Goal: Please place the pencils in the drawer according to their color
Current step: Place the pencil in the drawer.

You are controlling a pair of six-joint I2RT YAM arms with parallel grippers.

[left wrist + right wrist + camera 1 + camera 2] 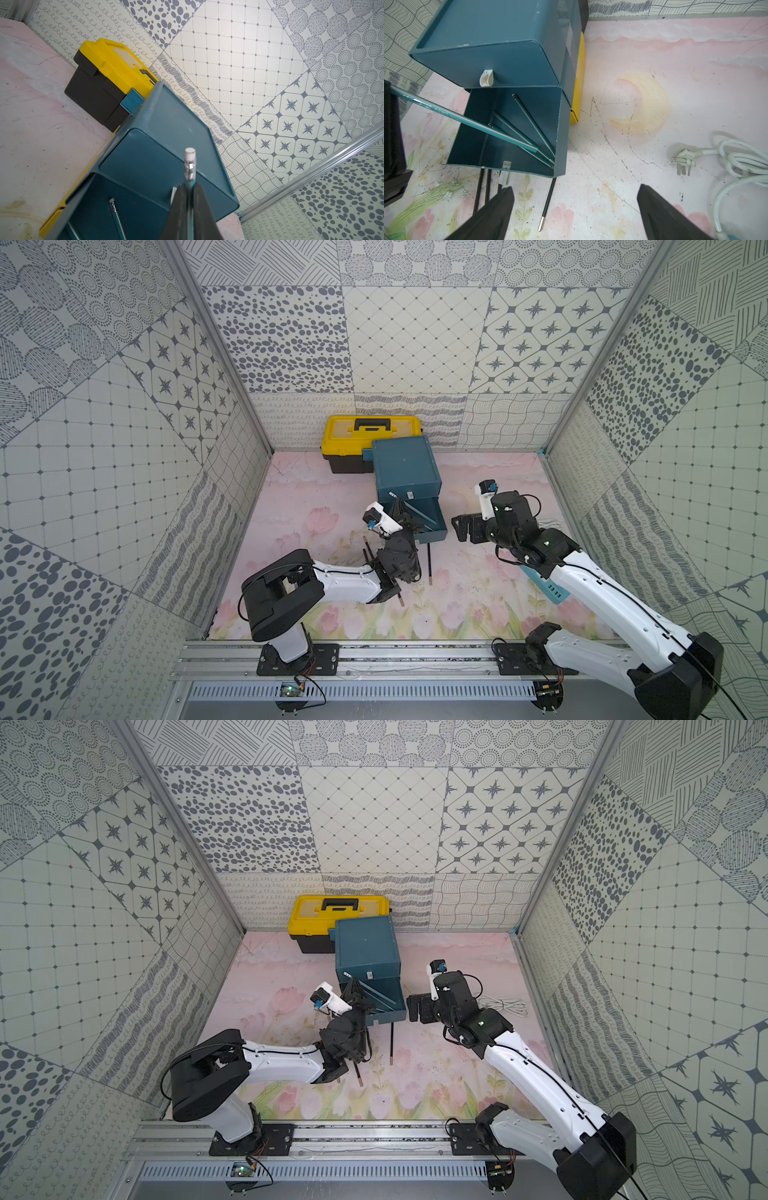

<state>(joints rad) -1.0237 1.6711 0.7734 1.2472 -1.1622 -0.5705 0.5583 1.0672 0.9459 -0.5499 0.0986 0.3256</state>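
**Left end effector** (190, 185) is shown clamped on a teal pencil (190, 164), with the eraser end protruding past the fingers. The pencil's other end is slanted into the open middle drawer (508, 145) of the cabinet (405, 466), where several more teal pencils (533, 124) are seen lying. **Right end effector** (576, 187) is held with its jaws wide apart and empty, just beside the drawer and above the counter (633, 104). Black pencils (548, 203) are seen on the counter, partly hidden under the drawer front. A toolbox (365, 435) is set just behind the cabinet. A white cable (737, 158) is coiled near the right arm.
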